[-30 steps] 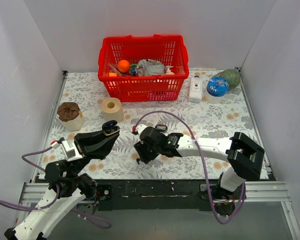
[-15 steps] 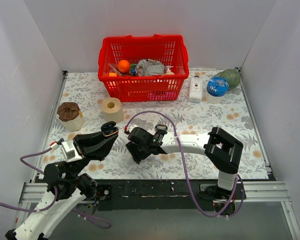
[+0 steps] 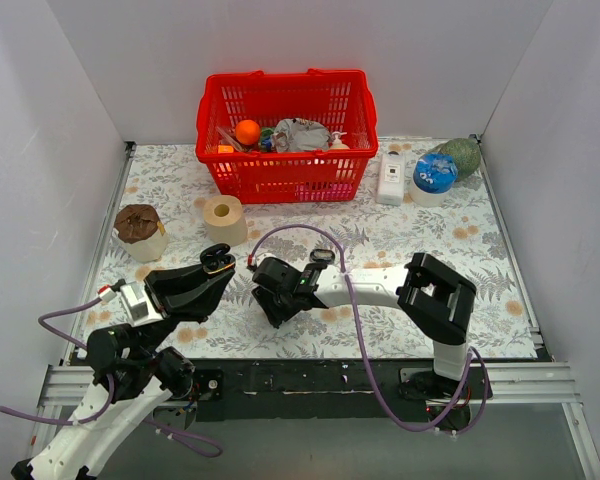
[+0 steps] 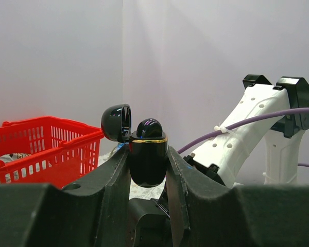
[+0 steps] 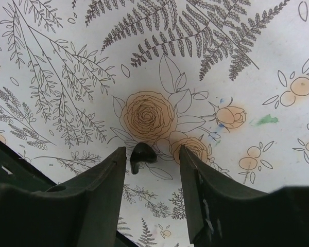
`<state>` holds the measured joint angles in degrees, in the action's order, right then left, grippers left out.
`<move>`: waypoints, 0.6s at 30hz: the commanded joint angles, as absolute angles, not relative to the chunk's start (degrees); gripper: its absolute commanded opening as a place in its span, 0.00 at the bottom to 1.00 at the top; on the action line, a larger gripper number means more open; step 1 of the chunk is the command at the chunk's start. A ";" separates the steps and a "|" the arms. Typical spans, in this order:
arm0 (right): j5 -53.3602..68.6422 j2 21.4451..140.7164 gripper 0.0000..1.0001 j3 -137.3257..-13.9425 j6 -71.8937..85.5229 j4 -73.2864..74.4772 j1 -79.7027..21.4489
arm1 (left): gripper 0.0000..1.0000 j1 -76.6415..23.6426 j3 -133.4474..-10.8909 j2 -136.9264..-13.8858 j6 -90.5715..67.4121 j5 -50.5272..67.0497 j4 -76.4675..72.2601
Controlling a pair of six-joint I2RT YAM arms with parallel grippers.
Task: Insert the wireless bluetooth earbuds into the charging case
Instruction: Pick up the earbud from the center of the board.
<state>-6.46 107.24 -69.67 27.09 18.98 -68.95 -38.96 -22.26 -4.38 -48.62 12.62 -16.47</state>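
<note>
Overhead and wrist views show a table (image 3: 450, 250) under a floral cloth, with two robot arms at its near edge. The left gripper (image 4: 148, 167) is clamped on the case (image 4: 148, 154), holding it upright and clear of the table. The lid (image 4: 117, 122) is hinged open to one side, probably so the sockets face up and are easy to reach. A glossy black dome rises above the case's gold rim; it is not clear whether this is a bud already seated.

The right gripper (image 5: 152, 152) points down at the cloth, near the left one, with its jaws moderately wide. A bud (image 5: 140, 154) lies on the cloth between its fingers, closer to one of them and not pinched. Whether the finger touches it cannot be judged. This straddling position looks ready for closing on the bud and carrying it to the case.

A red basket (image 3: 285, 178) and a tape roll (image 3: 223, 215) stand further back, well apart from the work.
</note>
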 commanded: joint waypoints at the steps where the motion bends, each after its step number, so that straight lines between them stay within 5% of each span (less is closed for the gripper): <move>1: -7.03 108.54 0.52 -71.63 28.04 19.51 -69.87 | 0.00 -39.02 -23.64 -3.78 -48.25 11.95 -15.56; 18: -6.24 110.30 0.32 -71.37 29.09 19.07 -70.58 | 0.00 -38.94 -23.56 -2.90 -48.69 12.13 -14.50</move>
